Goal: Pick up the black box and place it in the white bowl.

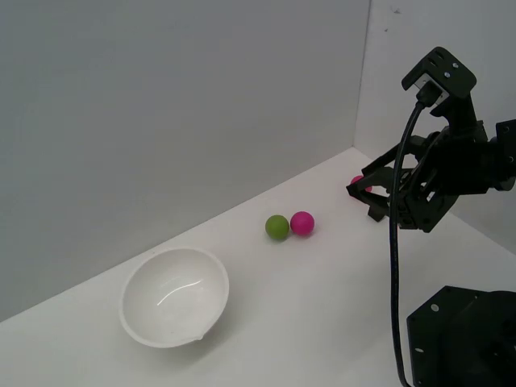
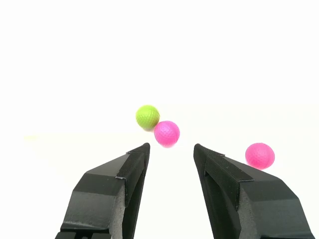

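Note:
The black box shows partly in the exterior view, just below the gripper. The white bowl (image 1: 172,295) lies tilted on the white table toward the exterior view's left, and nothing is in it. My gripper (image 1: 364,200) hangs above the table at the exterior view's right, well away from the bowl. In the wrist view the gripper (image 2: 171,147) is open, with nothing between its two black fingers (image 2: 124,174).
A green ball (image 1: 276,226) (image 2: 147,117) and a pink ball (image 1: 302,222) (image 2: 166,133) touch each other mid-table, between bowl and gripper. Another pink ball (image 1: 355,181) (image 2: 259,155) sits just behind the fingertips. The black robot base (image 1: 463,339) fills the near right corner. Grey walls close off the back.

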Controlling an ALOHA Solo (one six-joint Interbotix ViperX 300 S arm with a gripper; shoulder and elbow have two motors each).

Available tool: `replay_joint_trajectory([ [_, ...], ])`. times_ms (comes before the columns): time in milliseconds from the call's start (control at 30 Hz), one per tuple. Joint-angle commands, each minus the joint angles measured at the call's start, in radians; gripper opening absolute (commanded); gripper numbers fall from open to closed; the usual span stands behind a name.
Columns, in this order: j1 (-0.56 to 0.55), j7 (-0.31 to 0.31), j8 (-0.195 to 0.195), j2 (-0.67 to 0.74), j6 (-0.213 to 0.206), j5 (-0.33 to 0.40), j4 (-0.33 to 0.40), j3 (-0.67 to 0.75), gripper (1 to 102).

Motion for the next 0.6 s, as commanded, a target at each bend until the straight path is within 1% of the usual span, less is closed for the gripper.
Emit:
replay_joint_trajectory([
  [0, 0.032, 0.015, 0.006, -0.028, -0.020, -0.051, -0.046, -0.025, 49],
  [100, 0.051, 0.017, 0.006, -0.072, -0.018, -0.095, -0.089, -0.074, 49],
  [233, 0.097, 0.037, 0.006, -0.156, -0.006, -0.135, -0.132, -0.158, 49],
  [367, 0.130, 0.052, 0.006, -0.229, 0.014, -0.153, -0.149, -0.229, 49],
  [567, 0.187, 0.071, 0.006, -0.295, 0.014, -0.156, -0.153, -0.296, 49],
])
